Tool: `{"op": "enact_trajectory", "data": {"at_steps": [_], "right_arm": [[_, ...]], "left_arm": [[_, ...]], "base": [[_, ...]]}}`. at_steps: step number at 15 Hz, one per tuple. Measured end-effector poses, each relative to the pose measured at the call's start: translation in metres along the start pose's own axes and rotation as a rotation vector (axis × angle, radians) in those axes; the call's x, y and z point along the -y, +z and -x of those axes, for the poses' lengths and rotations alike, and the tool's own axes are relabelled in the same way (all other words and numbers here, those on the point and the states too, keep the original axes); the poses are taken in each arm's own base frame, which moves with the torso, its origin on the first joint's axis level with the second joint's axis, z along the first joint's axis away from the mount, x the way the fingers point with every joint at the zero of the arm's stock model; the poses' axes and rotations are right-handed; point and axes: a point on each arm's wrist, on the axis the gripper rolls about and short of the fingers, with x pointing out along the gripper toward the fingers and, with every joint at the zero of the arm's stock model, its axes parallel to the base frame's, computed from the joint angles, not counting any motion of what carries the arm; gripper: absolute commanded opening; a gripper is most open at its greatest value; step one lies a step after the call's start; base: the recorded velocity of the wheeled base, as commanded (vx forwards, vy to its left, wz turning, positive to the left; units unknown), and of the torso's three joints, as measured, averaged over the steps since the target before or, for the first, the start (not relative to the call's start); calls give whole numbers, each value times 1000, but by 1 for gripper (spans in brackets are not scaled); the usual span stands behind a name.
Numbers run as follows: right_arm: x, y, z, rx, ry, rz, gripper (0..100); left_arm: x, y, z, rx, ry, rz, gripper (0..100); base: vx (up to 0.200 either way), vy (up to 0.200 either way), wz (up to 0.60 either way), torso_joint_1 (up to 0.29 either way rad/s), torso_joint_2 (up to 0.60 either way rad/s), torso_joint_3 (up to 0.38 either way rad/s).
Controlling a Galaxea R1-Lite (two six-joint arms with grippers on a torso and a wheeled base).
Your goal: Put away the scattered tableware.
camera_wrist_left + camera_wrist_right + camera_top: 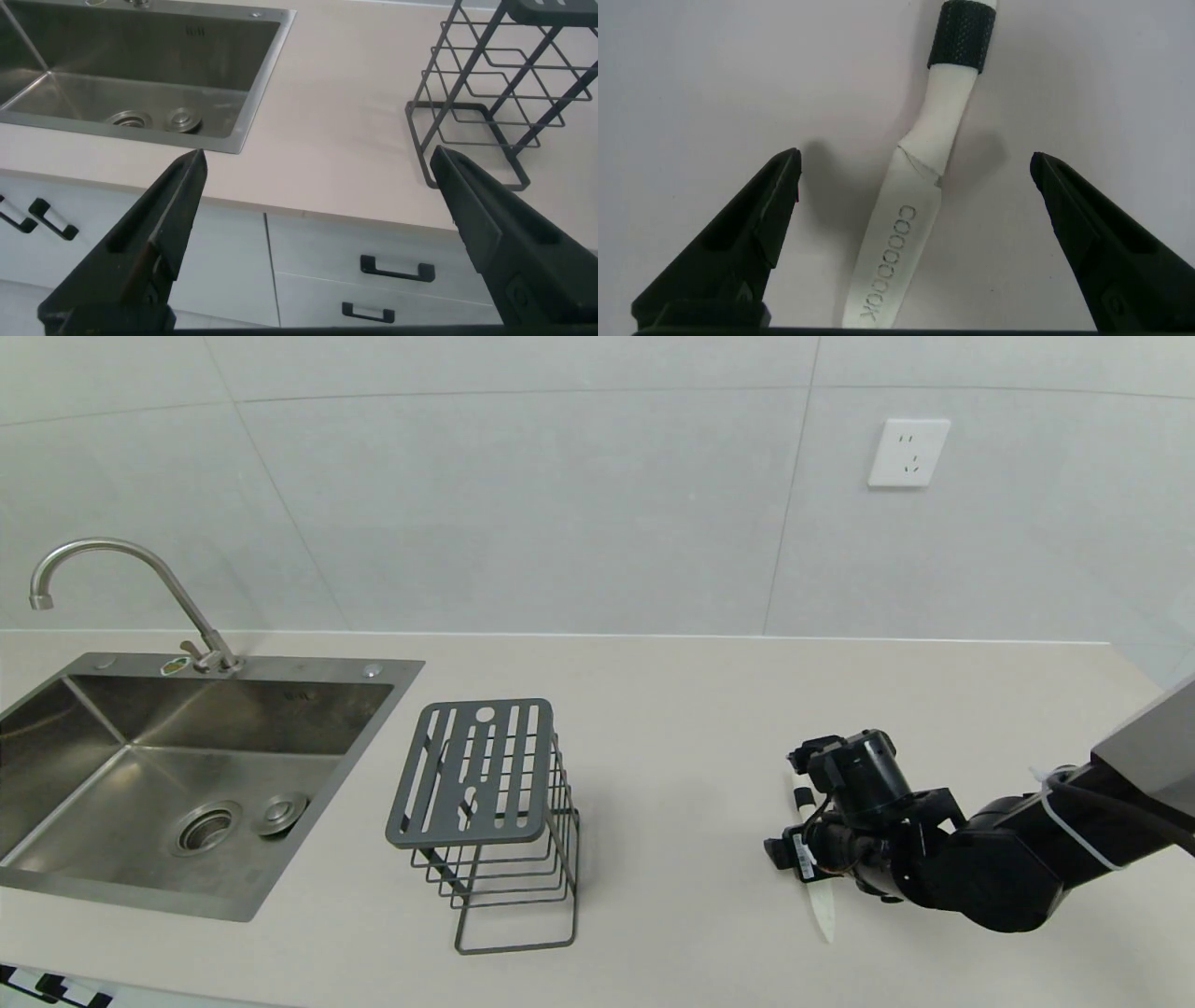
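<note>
Our right gripper hangs over the white knife, jaws wide either side of it, on the counter well right of the rack. Our left gripper, jaws also wide, hovers by the counter's front edge

We see the left gripper with its two black fingers set wide apart over the front edge of the beige countertop. A stainless steel sink with drain is set into it, apart from the dark wire rack. White drawers carry black handles.
</note>
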Motion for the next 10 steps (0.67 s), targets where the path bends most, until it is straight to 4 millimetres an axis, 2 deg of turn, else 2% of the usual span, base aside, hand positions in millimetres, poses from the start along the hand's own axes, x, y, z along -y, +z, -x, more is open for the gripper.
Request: {"op": "enact_trajectory", "data": {"at_steps": [10], "right_arm": [[1,2,-6,-2,12,-23,100]], "left_arm": [[0,0,0,0,0,2,100]], "base": [[0,0,0,0,0,0]]}}
